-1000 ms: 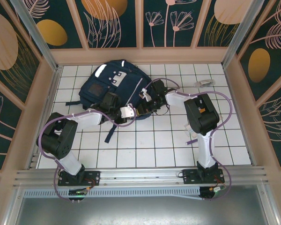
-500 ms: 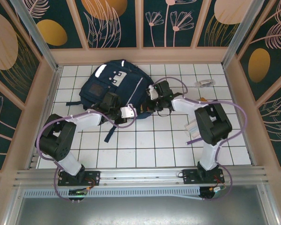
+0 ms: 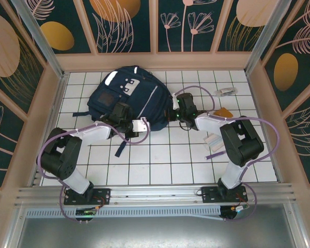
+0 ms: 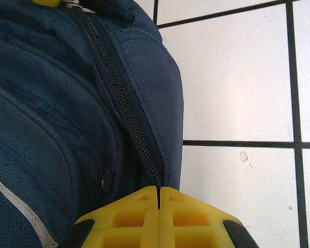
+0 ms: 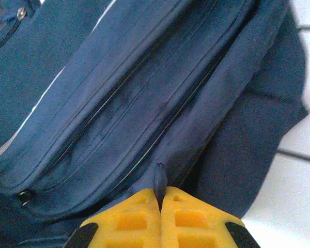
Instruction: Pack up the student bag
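Top external view: the student bag (image 3: 126, 95) was seen lying flat on the white tiled table (image 3: 165, 160), toward the far left, with its white-grey buckle patch turned up. The left gripper (image 3: 147, 124) was held at the bag's near right edge, much as it had been one second before. The right gripper (image 3: 173, 107) was found at the bag's right edge. It had been shifted slightly to the right, and the right arm's elbow had been swung outward to the right. By that swing an orange thing (image 3: 225, 111) and a flat white-and-pink thing (image 3: 214, 139) were uncovered on the tiles right of the bag. A small grey-white thing (image 3: 226, 91) was left unmoved near the far right.

From the left wrist, the yellow fingers were seen pressed together, with the bag's zipper (image 4: 119, 93) running straight down into the seam between them. Whether fabric was pinched there could not be told. From the right wrist, the fingers were likewise seen clenched, and a dark tab (image 5: 159, 181) of the bag was caught between their tips, below the folded blue panels.
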{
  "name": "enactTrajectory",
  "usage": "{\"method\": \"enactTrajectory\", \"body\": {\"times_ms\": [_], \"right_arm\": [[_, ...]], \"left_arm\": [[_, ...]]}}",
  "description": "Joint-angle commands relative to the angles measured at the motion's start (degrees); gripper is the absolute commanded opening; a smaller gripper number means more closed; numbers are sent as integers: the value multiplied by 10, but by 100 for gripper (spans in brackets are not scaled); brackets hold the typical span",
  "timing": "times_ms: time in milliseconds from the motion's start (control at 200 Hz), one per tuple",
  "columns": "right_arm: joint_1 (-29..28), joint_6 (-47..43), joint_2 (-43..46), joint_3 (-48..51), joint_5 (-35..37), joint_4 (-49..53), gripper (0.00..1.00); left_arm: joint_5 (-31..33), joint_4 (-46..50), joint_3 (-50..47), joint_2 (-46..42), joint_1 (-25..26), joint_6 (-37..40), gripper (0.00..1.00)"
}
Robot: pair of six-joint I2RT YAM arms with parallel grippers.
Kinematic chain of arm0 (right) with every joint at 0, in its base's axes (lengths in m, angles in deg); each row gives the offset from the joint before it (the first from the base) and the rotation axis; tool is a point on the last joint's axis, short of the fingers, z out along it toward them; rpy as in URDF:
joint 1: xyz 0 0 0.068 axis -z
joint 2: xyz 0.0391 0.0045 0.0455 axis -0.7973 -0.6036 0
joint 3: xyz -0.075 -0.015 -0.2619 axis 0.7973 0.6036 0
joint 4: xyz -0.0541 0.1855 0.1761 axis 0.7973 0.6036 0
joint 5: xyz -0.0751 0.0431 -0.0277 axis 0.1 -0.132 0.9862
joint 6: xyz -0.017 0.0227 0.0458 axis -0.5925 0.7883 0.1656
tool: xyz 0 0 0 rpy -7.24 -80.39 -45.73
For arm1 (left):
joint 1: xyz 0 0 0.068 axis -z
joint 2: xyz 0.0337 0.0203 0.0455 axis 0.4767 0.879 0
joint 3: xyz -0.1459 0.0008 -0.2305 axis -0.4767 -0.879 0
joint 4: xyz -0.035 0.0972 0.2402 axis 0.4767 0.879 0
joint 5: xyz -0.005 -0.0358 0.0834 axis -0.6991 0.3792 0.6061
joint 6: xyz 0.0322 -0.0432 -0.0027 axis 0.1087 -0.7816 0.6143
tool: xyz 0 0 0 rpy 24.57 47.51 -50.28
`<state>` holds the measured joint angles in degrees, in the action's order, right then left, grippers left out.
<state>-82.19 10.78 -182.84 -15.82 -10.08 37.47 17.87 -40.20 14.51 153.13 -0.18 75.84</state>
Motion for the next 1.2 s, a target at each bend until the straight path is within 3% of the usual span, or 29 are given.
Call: {"method": "enactTrajectory", "body": {"times_ms": [0, 255, 280, 320, 355, 455, 520, 686, 931, 1031, 1101, 1196], "right_arm": [[26, -38, 20, 17, 79, -91, 0], [16, -54, 82, 50, 24, -66, 0], [10, -55, 89, 52, 16, -61, 0], [-1, -54, 99, 53, 6, -50, 0], [-10, -50, 107, 51, -2, -43, 0], [-30, -25, 119, 42, -59, -41, 0], [-42, -10, 119, 31, -91, -45, 0], [-66, -1, 105, 2, -122, -50, 0], [-78, 20, 95, -10, -177, -62, 0], [-79, 2, 85, -16, -170, -37, 0], [-74, -23, 77, -14, -146, -23, 0], [-57, -43, 67, -2, -108, -26, 0]], "left_arm": [[17, 50, -30, -32, -12, 23, 0], [71, 27, -53, -85, -95, 9, 0], [75, 19, -52, -87, -100, -1, 7], [73, 20, -47, -90, -106, -9, 32], [51, 41, -38, -93, -107, -6, 44], [-74, 102, -19, -108, -107, -2, 67], [-142, 103, -18, -125, -95, -30, 71], [-189, 10, -31, -138, -27, -125, 69], [-144, -58, 5, -61, -4, -209, 57], [-116, -56, 19, -35, -3, -217, 36], [-112, -56, 24, -26, -3, -225, 0], [-139, -50, 21, -27, -2, -207, 0]]}}
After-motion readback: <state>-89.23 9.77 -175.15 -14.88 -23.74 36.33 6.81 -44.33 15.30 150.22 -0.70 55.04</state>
